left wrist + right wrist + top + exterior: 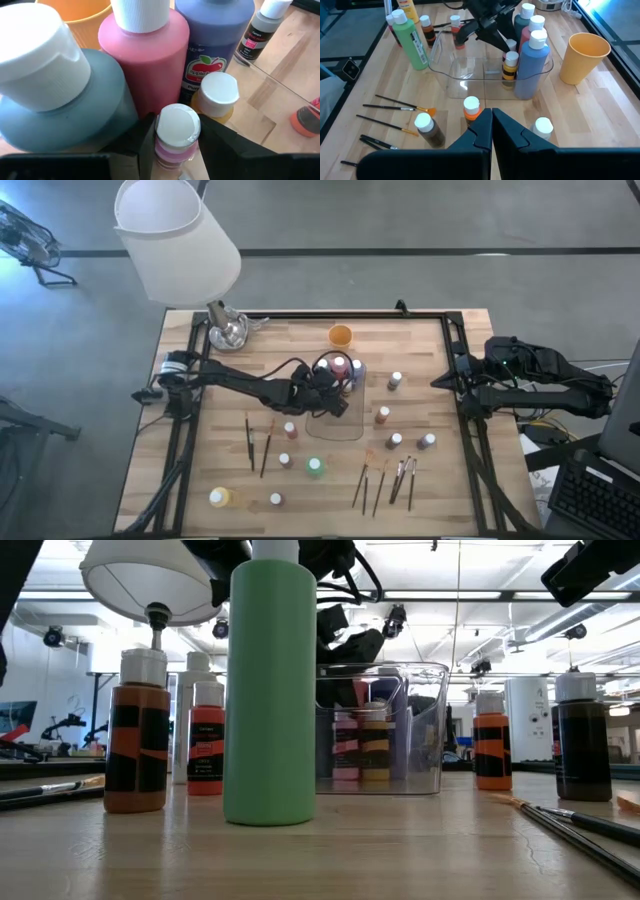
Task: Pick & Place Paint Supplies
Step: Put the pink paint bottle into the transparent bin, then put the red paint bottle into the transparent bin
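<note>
A clear plastic tray [335,423] at the table's middle holds a large grey-blue bottle [65,110], a pink one [145,60], a purple one [210,40] and a small yellow one [215,95]. My left gripper [176,122] reaches into the tray from the left. It is shut on a small pink bottle with a white cap [177,125]. My right gripper [492,125] is shut on nothing and waits high at the table's right edge. A green bottle [316,467], several small bottles and paintbrushes [385,480] lie loose on the near half of the table. My left gripper pinches the small pink bottle between its two fingers, on its sides just below the white cap [172,150]. The fingers [145,142] slant downward from the table's left. The bottle stands upright, its base on the tray floor [345,775] beside the small yellow bottle.
An orange cup [340,335] stands just beyond the tray. A white-shaded lamp [175,235] rises from its base [228,330] at the far left corner. More brushes [257,442] lie near left. Small bottles [396,380] stand right of the tray.
</note>
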